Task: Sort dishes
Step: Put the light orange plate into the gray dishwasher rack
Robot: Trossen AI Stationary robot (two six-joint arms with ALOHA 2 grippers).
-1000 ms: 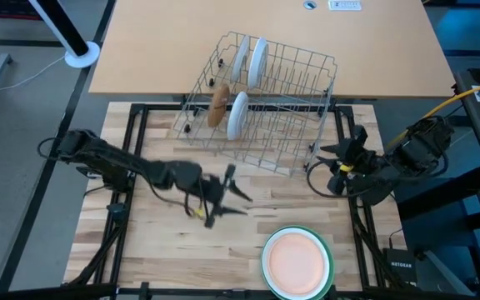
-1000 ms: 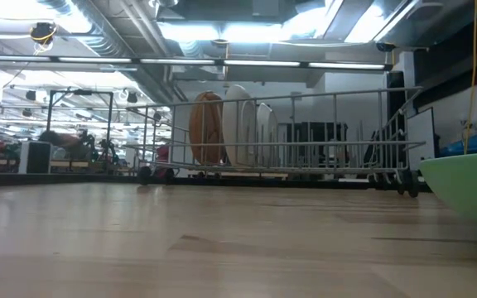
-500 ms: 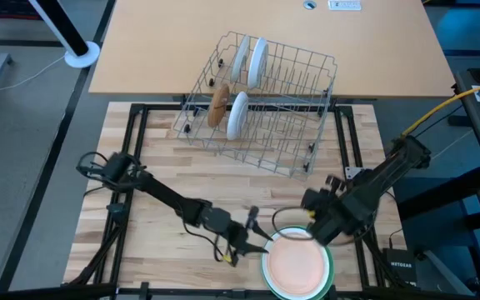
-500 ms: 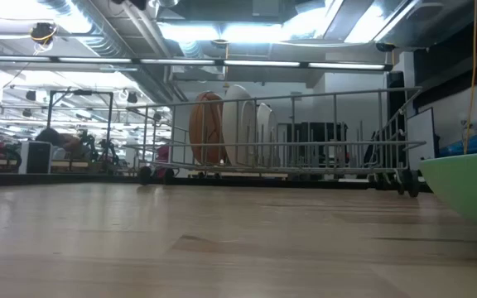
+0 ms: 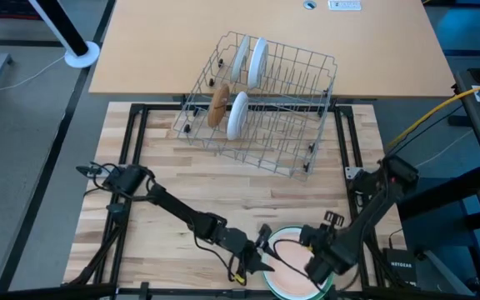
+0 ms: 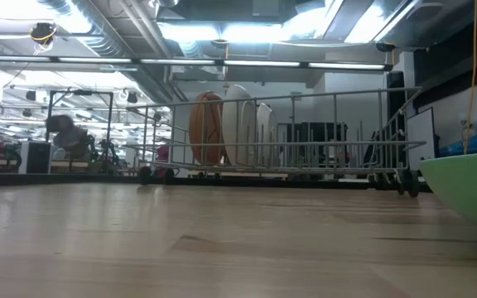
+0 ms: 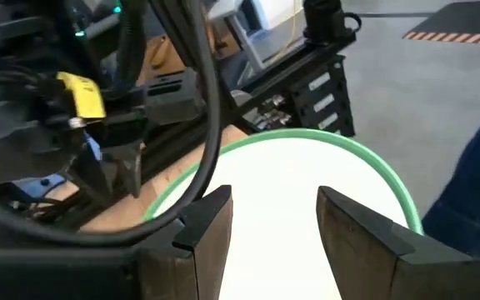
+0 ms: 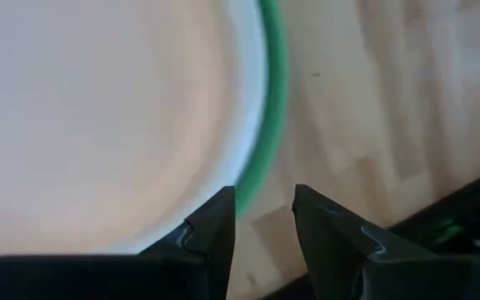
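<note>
My left gripper (image 5: 265, 250) is over the near edge of the table (image 5: 157, 208), at the left rim of the stack of plates (image 5: 294, 265). Fingers (image 7: 202, 229) apart w/ a clear gap, nothing btwn them; they sit well above the stack's top face. My right gripper (image 5: 319, 257) is at the stack's right side, fingers (image 8: 215, 225) parted a bit, straddling the rim from above. Can't tell if either pad touches it; no firm grip visible.

The stack: round, flat. Bottom one is large, light green, its rim showing as a thin green ring all round. On it lies a smaller plate, pale w/ a warm peach tint from above, white-looking from my left wrist cam. From table level only the green edge (image 6: 466, 186) shows, curving up at far right.

Other dishes are in the wire rack (image 5: 261, 104), well away from the stack, toward the far side of the table. The rack sits skewed, half on the wood table, half on the tan desk (image 5: 165, 50) behind. In it, all on edge: a brown plate (image 5: 217, 107) and a white plate (image 5: 237, 115) just beside it in the nearer row; two more white plates (image 5: 249, 60) close together in the farther row. From table level the brown one (image 6: 206, 128) stands left of the white ones (image 6: 243, 126).
</note>
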